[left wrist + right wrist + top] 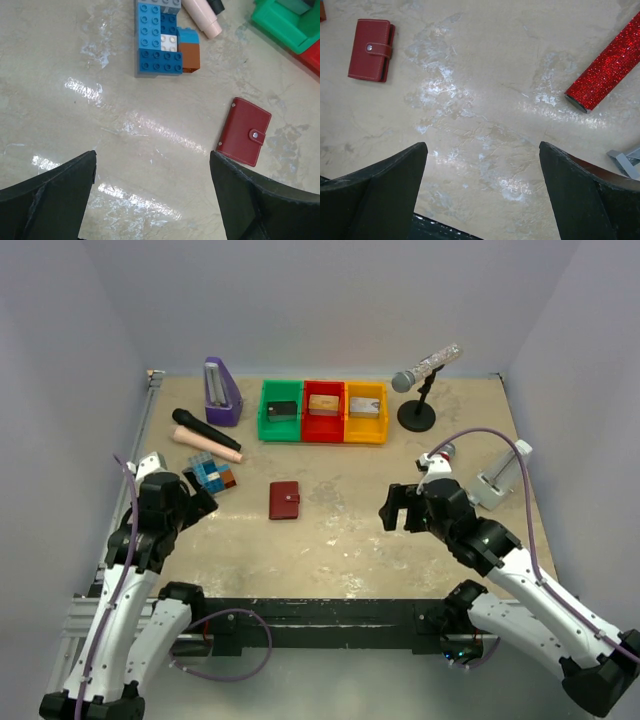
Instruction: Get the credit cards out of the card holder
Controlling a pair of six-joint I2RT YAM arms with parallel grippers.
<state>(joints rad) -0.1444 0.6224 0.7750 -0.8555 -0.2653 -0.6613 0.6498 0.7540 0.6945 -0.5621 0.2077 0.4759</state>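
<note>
The dark-red card holder (284,500) lies closed and snapped flat on the table, between the two arms. It also shows in the left wrist view (245,131) and in the right wrist view (370,49). No credit cards are visible; they are hidden. My left gripper (203,502) is open and empty, left of the holder, above bare table (152,155). My right gripper (397,508) is open and empty, well to the right of the holder (482,145).
Green (280,412), red (322,410) and yellow (365,411) bins at the back hold small blocks. A purple metronome (221,391), a black and a pink microphone (205,436), toy bricks (212,475) and a microphone on a stand (420,390) stand around. A red glitter cylinder (606,70) lies at right.
</note>
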